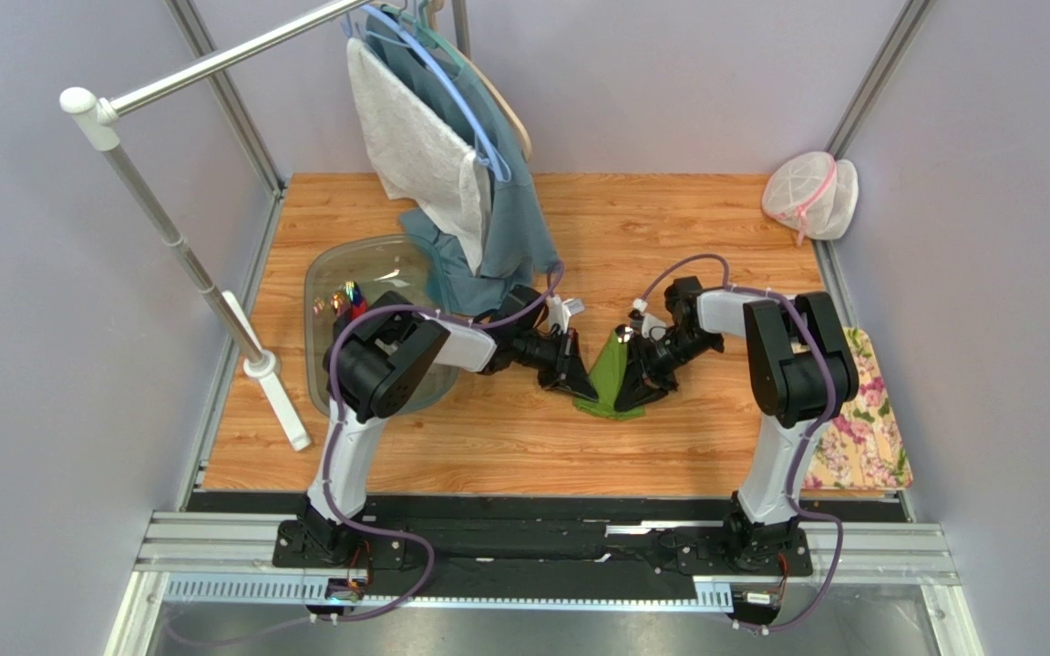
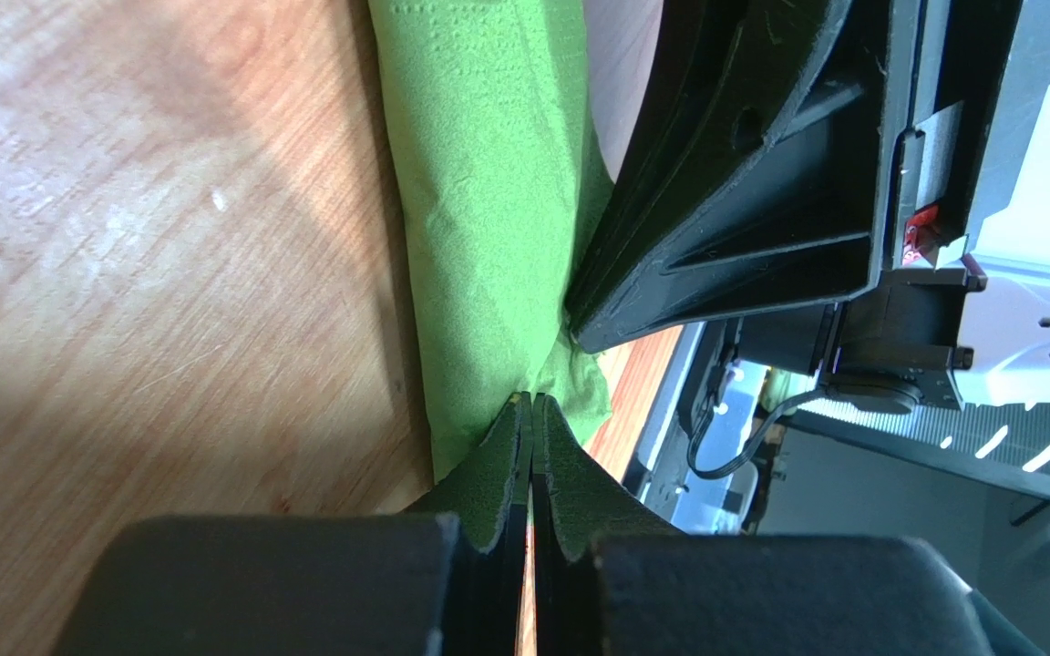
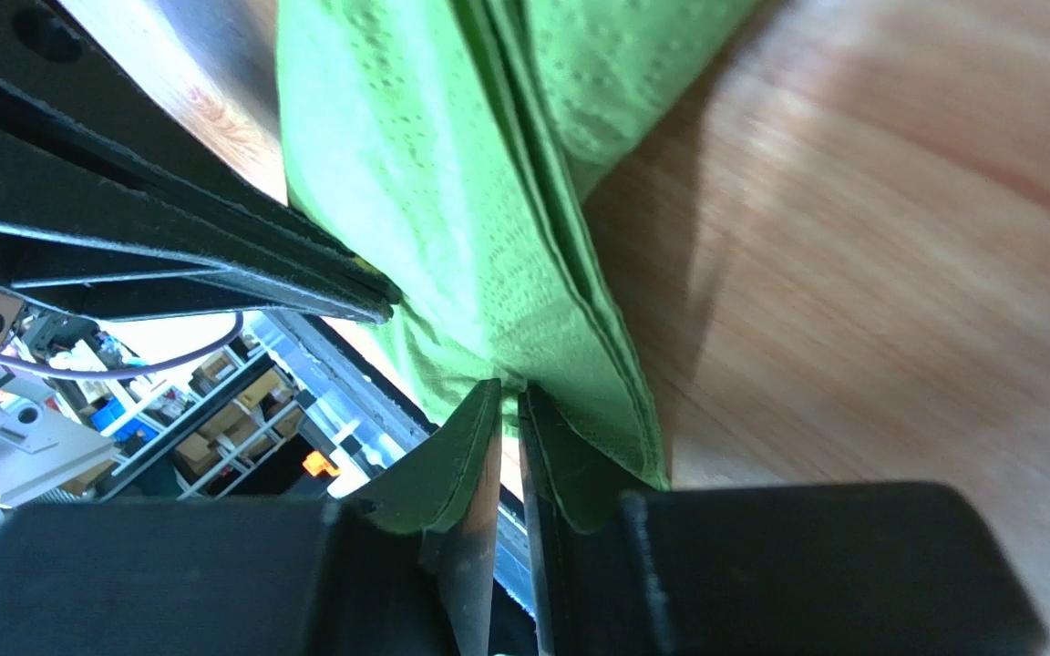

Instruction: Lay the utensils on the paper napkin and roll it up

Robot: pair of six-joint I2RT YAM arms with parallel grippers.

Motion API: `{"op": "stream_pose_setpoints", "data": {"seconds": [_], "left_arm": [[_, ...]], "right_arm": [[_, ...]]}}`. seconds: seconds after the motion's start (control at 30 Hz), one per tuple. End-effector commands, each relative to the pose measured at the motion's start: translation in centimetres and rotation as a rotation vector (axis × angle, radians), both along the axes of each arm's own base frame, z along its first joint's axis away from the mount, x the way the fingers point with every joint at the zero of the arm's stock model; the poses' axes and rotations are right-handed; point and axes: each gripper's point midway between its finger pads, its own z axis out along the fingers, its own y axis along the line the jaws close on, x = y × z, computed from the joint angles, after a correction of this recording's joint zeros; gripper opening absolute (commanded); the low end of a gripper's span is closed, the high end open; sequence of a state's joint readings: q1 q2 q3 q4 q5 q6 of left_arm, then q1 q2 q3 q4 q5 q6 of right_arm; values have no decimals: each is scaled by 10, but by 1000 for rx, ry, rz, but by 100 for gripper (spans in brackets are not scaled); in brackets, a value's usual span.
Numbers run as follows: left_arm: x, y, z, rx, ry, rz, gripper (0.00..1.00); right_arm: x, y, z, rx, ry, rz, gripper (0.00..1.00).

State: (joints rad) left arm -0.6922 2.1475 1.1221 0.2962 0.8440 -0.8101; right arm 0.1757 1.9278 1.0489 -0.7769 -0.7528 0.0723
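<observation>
The green paper napkin [image 1: 609, 369] sits folded into a raised, tent-like bundle on the wooden table between my two grippers. My left gripper [image 1: 577, 373] pinches its left side; in the left wrist view the jaws [image 2: 532, 405] are shut on the napkin [image 2: 490, 205]. My right gripper [image 1: 635, 380] is at its right side; in the right wrist view the jaws [image 3: 507, 392] are still slightly open around the napkin's edge [image 3: 462, 178]. No utensils show clearly; a small pale tip [image 1: 622, 332] sits at the napkin's far end.
A clear plastic tub [image 1: 339, 260] with small colourful items stands at the left, behind the left arm. A teal garment [image 1: 506, 226] hangs from a rack [image 1: 175, 246] at the back. A mesh bag [image 1: 809, 196] lies back right; a flowered mat [image 1: 870, 424] lies at the right edge.
</observation>
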Motion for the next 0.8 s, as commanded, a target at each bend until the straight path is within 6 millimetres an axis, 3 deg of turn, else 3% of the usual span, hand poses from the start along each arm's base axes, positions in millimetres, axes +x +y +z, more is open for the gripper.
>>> {"op": "stream_pose_setpoints", "data": {"seconds": [0.0, 0.2, 0.3, 0.43, 0.77], "left_arm": [[-2, 20, -46, 153, 34, 67, 0], [-3, 21, -46, 154, 31, 63, 0], [-1, 20, -44, 151, 26, 66, 0], [0, 19, -44, 150, 26, 66, 0], [2, 17, -44, 144, 27, 67, 0]], "right_arm": [[9, -24, -6, -110, -72, 25, 19], [61, -24, 40, -129, -251, -50, 27], [79, -20, 53, -127, -302, -124, 41], [93, -23, 50, -161, -310, -200, 55], [99, -13, 19, -176, -239, -228, 51]]}}
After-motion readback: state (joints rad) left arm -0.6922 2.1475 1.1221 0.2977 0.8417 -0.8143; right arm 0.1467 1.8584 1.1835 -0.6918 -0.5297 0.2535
